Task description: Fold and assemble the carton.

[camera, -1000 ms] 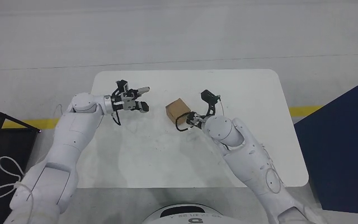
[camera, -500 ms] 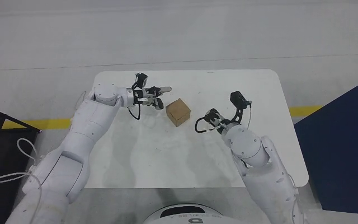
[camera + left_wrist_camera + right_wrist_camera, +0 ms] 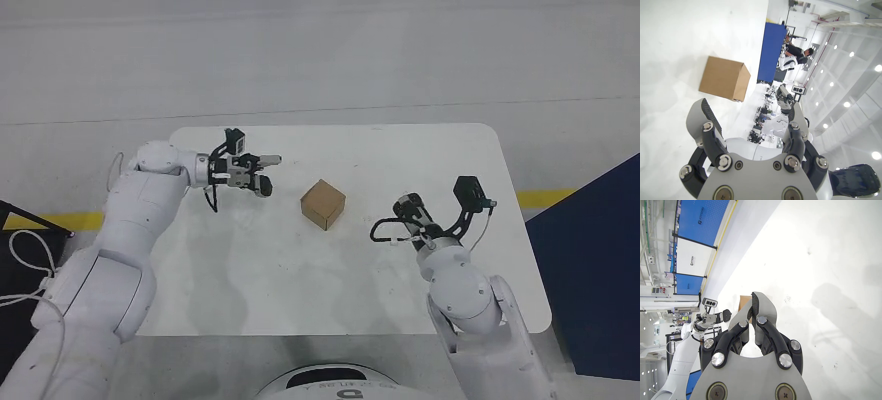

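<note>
The right gripper [image 3: 403, 207] has backed well away from the box [image 3: 323, 203] (which slid a tiny bit). The left gripper [image 3: 269, 172] came near the box, then backed off.

R wrist view, room beyond table edge: dark logo + short word, sideways, on blue panel [image 3: 703, 228]. Same mark in dark print on white panel [image 3: 687, 256] next to it. Tiny dark mark on next blue panel [image 3: 689, 289], too small to read. Grey control box [image 3: 659, 291] w/ red buttons: labels too small to read. Carton [image 3: 723, 79]: visible faces plain brown. Top view: no legible txt.
</note>
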Robot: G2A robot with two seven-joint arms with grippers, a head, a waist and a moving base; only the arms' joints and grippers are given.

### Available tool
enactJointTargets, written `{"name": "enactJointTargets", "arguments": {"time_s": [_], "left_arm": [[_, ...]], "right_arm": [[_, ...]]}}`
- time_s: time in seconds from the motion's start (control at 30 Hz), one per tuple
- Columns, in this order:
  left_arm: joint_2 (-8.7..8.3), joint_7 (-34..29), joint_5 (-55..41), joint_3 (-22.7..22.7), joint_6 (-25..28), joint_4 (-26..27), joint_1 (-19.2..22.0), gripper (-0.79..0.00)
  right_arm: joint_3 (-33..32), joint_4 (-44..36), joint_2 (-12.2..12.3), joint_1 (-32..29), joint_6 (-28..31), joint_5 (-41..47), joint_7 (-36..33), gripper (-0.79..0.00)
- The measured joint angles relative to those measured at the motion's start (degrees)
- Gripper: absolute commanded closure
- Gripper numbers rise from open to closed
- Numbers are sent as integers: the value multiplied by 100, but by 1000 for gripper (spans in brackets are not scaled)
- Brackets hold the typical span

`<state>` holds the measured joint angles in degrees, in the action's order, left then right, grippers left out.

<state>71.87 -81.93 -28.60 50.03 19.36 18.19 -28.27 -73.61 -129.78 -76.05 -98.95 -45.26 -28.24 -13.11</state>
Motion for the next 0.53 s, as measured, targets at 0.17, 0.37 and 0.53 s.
{"name": "enactJointTargets", "arguments": {"time_s": [0.17, 0.37, 0.53], "left_arm": [[-224, 299, 175, 197, 610, -212, 228, -785], [-218, 290, 170, 191, 588, -206, 222, -784], [-218, 290, 170, 191, 588, -206, 222, -784]], "right_arm": [[2, -23, -4, 7, 11, 13, 45, -412], [1, -23, -4, 6, 10, 13, 44, -690], [1, -23, -4, 6, 10, 13, 44, -781]]}}
